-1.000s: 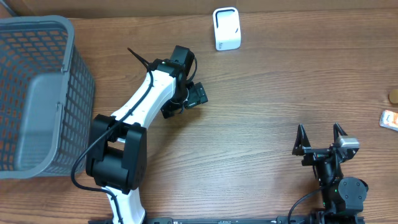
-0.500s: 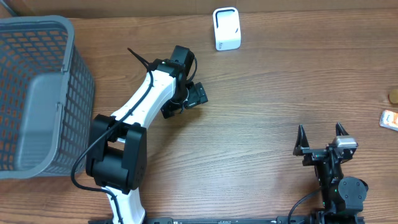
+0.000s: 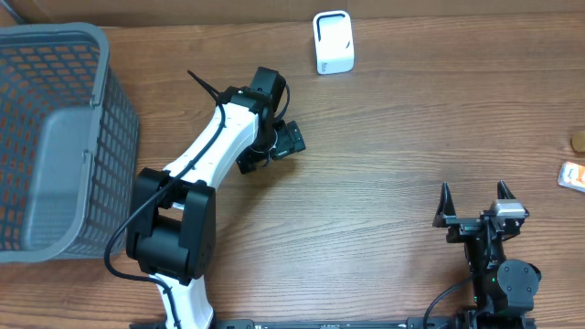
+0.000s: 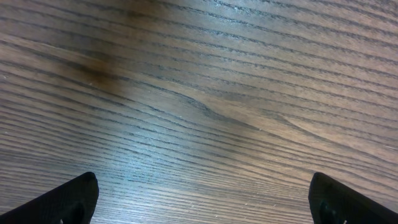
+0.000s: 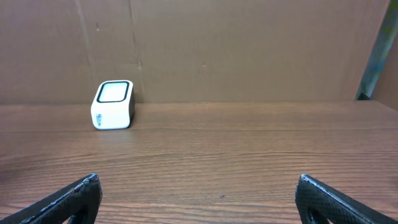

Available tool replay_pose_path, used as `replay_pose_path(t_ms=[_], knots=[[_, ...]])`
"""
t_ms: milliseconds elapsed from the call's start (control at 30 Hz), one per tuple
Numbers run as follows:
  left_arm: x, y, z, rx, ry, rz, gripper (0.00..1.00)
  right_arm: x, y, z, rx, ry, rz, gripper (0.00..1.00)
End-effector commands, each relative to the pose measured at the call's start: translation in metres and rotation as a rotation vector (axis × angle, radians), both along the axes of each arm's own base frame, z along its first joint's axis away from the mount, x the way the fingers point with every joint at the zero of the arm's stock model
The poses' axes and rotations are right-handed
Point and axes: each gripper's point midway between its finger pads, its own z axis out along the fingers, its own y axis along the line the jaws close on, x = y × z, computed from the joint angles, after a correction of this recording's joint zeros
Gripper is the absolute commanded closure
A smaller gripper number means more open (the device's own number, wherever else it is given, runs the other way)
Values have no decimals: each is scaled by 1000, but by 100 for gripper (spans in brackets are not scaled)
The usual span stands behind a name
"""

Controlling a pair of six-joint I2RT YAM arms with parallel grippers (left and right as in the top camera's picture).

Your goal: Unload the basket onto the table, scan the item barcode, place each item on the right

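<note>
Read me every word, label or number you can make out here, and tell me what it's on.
No text here is legible.
white scanner: small dark marks low on its side, too small to read.
white packet, at the right edge of the overhead view: any print is too small and blurred to read.

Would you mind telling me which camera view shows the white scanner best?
The right wrist view: the white scanner stands unobstructed, its dark-framed window and side visible. The overhead view shows it small, from above only. The left wrist view shows just the table, no scanner.
</note>
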Motion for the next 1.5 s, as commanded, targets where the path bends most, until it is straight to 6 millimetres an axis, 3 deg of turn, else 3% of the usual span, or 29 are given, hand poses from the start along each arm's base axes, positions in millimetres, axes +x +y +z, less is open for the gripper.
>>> replay_pose_path(t_ms=[0,1167,1300,1467], knots=[[0,1,1,6,-5,-9,0,0,-2,-1,-5,-8,-10,0],[-5,1,1,10,10,-32,0,0,-2,-1,-5,-8,-10,0],[-3,-5,17,2,-37,-49,0,0,-2,-1,-5,-8,-10,0],[10,-13,59,42,-263,-161,0,0,-2,-1,-5,-8,-10,0]])
